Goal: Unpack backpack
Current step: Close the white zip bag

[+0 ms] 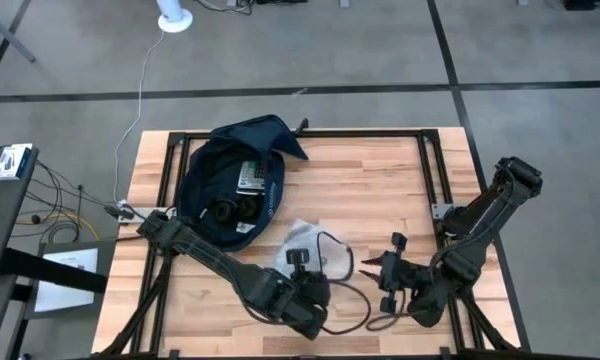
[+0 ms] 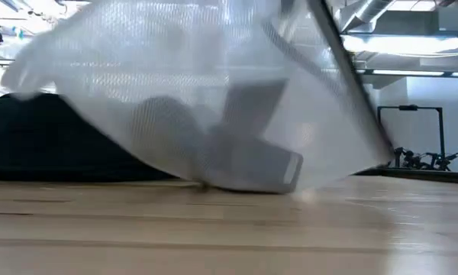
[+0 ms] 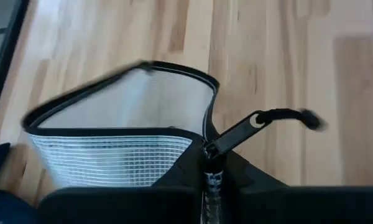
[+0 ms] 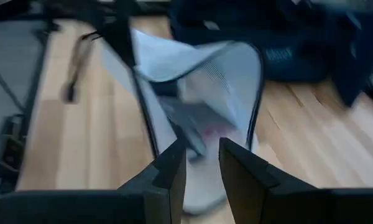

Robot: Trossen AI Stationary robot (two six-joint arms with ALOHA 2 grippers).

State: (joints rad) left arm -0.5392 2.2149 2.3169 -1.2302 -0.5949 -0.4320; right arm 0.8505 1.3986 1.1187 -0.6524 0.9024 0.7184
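The dark navy backpack (image 1: 225,180) lies open on the table's far left part, with small items showing inside; it is the dark mass (image 2: 53,145) in the low view. A clear mesh pouch (image 1: 305,240) with black edging sits near the table's middle, its bottom just above the wood, a grey object (image 2: 252,164) inside it. My left gripper (image 1: 300,264) is at the pouch's near side, shut on it. My right gripper (image 1: 373,268) is just right of the pouch, open, its fingers (image 4: 174,174) pointing at the pouch (image 4: 205,81) without touching it. My left gripper holds the clear pouch by its black zippered edge (image 3: 210,152), pinched between the two fingers, which come from the table's near side. The pouch (image 3: 118,143) stands open and raised ahead of the fingers. Its bottom (image 2: 237,185) hangs just above the table.
A black cord (image 1: 355,290) loops in the air between the two grippers, near the table's front edge. A black strap with a pull (image 3: 261,121) sticks out from the pouch's edge. Bare wood lies on the table's far right part (image 1: 380,170).
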